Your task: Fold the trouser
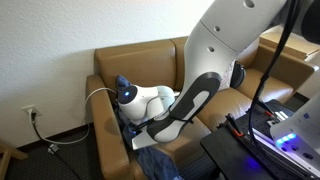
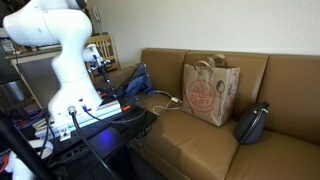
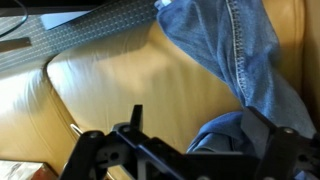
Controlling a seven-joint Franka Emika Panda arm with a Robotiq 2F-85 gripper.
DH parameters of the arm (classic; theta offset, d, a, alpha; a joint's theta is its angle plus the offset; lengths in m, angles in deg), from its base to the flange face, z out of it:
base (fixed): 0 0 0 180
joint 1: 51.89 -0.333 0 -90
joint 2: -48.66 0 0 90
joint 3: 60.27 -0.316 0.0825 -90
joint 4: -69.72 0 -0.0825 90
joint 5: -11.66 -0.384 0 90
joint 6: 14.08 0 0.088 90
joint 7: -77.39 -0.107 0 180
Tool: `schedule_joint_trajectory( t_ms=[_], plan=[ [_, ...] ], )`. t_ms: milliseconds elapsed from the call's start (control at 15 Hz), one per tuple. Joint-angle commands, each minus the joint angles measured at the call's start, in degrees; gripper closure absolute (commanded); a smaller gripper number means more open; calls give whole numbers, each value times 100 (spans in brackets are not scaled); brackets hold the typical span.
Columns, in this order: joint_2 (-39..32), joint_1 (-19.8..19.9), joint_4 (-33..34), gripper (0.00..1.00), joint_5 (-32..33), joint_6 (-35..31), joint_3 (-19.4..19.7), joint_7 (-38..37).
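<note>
The trouser is a pair of blue jeans [image 3: 235, 50] lying on the tan leather sofa seat [image 3: 120, 80]. In the wrist view it runs from the top down the right side, and a bunched fold [image 3: 222, 135] sits between the fingers, close to the right one. My gripper [image 3: 200, 125] has its fingers wide apart and is low over the seat. In an exterior view the gripper [image 1: 137, 124] is down at the sofa's end by the armrest, with blue denim [image 1: 150, 150] just below it.
A brown paper bag [image 2: 208, 90] stands on the sofa seat with a black bag [image 2: 252, 122] beside it. A white cable [image 2: 165, 99] lies on the seat. The sofa armrest [image 1: 108, 125] is next to the gripper. A stand with equipment [image 1: 270, 135] is in front.
</note>
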Motion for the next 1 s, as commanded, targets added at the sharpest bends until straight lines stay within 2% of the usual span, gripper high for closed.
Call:
schedule_joint_trajectory(
  t_ms=[0, 133, 200, 267, 400, 533, 667, 933],
  plan=[
    [-782, 359, 123, 0, -226, -1570, -160, -115],
    [-1314, 684, 227, 0, -443, -2545, -404, 315],
    [-826, 312, 11, 0, -446, -1902, -94, 146],
    [-1083, 388, 51, 0, -562, -2281, -155, 264],
    [-1385, 467, 169, 0, -627, -2554, -211, 338],
    [-1531, 267, 504, 0, -632, -1924, -33, 399],
    [-1829, 84, 919, 0, -527, -1792, 157, 446],
    [-2418, 104, 1816, 0, -555, -2114, 255, 650]
  ],
)
